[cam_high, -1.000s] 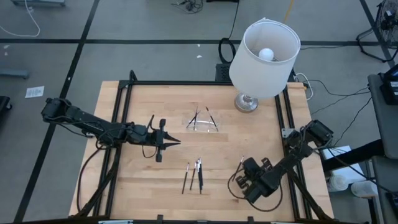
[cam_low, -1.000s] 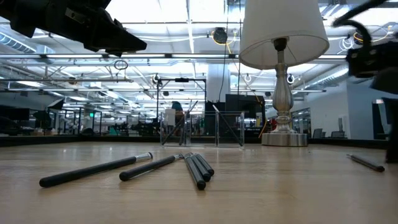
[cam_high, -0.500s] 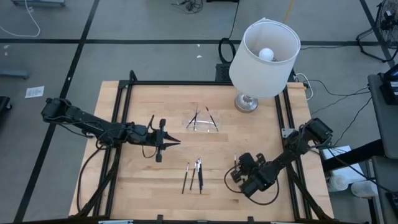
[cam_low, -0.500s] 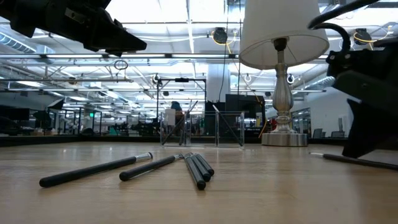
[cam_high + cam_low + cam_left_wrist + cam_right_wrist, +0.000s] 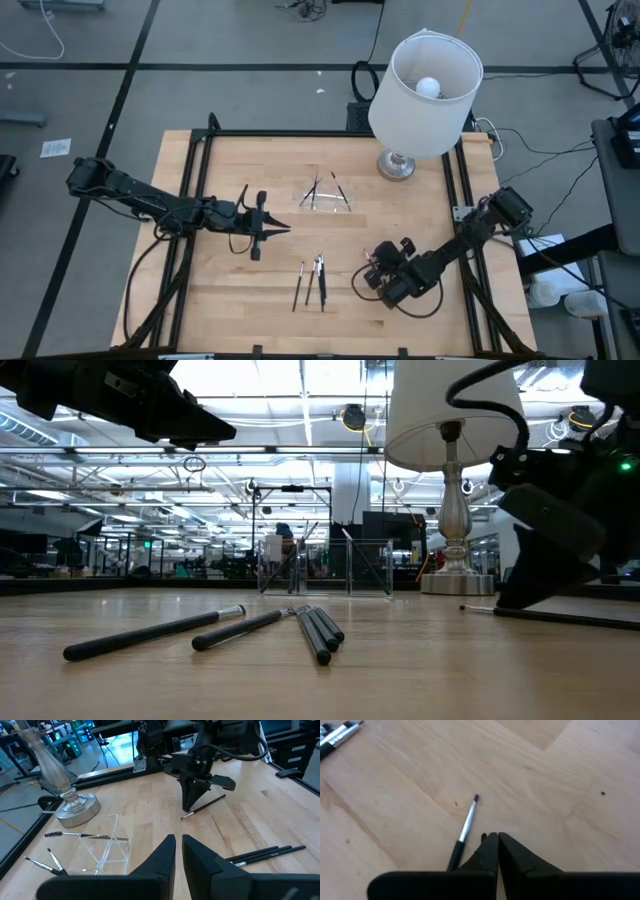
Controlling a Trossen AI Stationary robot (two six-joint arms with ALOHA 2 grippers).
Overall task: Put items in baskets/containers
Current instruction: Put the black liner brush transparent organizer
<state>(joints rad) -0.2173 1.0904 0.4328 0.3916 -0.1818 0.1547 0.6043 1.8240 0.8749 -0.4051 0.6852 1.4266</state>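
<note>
A pale wooden table edged by a black frame fills the centre of the high view, grey floor with dark lines around it. In the low view we see a long hall behind it, with ceiling lights and glass partitions. A lamp with a white shade stands at the table's upper right.

The clear tray sits just above centre in the high view, a few thin brushes resting in it, leaning at different angles. Lower centre, three or four dark sticks lie side by side, long axes running nearly up and down the frame, slightly tilted.

One more brush lies alone on the wood right beside the right gripper, its small dark tip pointing away from the fingers. We see that gripper closed, holding nothing, low over the table at lower right of centre.

The left gripper hovers at centre left, pointing right, fingers nearly together, holding nothing.
</note>
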